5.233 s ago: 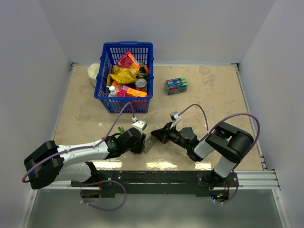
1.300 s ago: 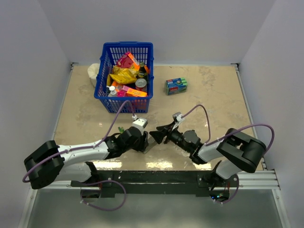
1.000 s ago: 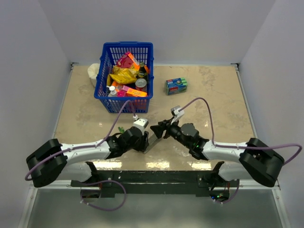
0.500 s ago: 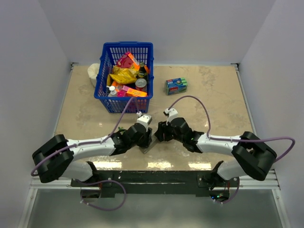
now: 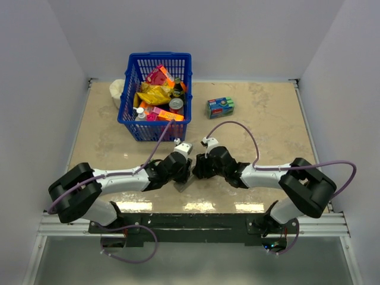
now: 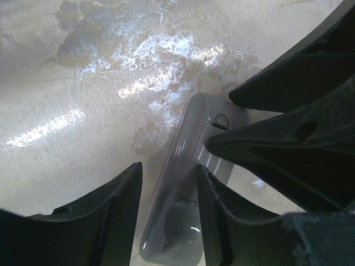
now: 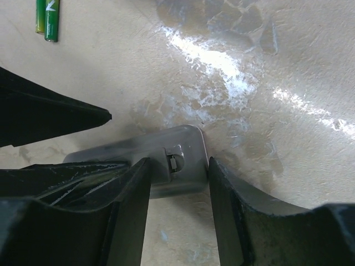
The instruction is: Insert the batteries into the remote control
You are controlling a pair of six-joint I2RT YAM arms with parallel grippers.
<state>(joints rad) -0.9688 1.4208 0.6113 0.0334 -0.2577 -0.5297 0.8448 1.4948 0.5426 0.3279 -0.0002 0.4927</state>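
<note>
Two arms are stretched low and inward over the table (image 5: pixel 267 136), the left arm (image 5: pixel 119 180) and the right arm (image 5: pixel 267 176) being brought wrist to wrist just inside the middle of its near edge. Between them the remote control (image 6: pixel 172 221) is laid back-up on the tabletop, equally near to both.

Its long axis is lined up with the fingers of the left gripper (image 6: pixel 169 172), which is set astride its nearer half. A sliver of table is seen beside one finger while the other overlaps the remote's edge, so whether it is clamped cannot be told.

The same axis is crossed by the right gripper (image 7: pixel 178 163), whose jaws are held partly apart around the remote's end. One finger is laid over the back by the cover and the other is placed just past the rounded end. The cover latch (image 6: pixel 221 120) is thus framed between them. The coming move is judged to turn on that: a push or pull on the cover along the axis, the body being steadied from the left.

No dark batteries are made out. Only a green pair of slim sticks (image 7: pixel 47 19) is seen, apart from the remote, beyond the left gripper's fingers.
</note>
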